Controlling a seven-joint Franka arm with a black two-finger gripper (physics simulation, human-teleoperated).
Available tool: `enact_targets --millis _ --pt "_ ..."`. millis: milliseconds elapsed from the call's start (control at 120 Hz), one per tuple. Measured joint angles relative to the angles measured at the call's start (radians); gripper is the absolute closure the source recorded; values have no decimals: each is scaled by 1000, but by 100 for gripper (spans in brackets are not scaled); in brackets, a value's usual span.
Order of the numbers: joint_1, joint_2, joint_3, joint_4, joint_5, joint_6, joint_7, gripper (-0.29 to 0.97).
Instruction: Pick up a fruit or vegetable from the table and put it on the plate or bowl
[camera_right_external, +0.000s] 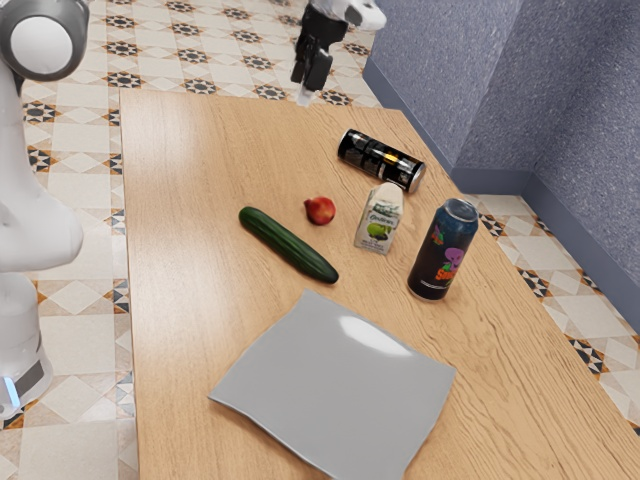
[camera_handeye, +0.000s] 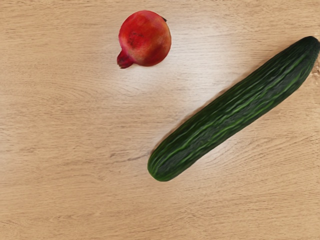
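The gripper (camera_right_external: 310, 90) is hanging above the table's (camera_right_external: 190, 300) far edge, fingers spread, holding nothing. The cucumber (camera_right_external: 288, 243) is lying beside the pomegranate (camera_right_external: 320, 210), near the plate (camera_right_external: 335, 390). Best practice, I'm judging: descending over its middle, closing across its width

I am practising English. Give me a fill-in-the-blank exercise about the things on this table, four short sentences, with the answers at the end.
1. The pomegranate is ____ in colour.
2. The cucumber is much ____ than the pomegranate.
3. The grey plate has ____ on it yet.
4. The dark can beside the white bottle stands ____, not on its side.

Answers: red; longer; nothing; upright.
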Motion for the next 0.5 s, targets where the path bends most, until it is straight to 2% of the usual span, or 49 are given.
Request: enact_targets --millis 75,158,275,358,500 --pt "-51 -75 10 -28 0 47 17 2" --pt "-217 -198 132 -59 45 111 34 2" --pt "-318 -221 175 -120 94 167 53 2" --pt "-340 -209 181 -153 139 217 65 2" --pt "-281 -178 188 -301 177 430 81 2"
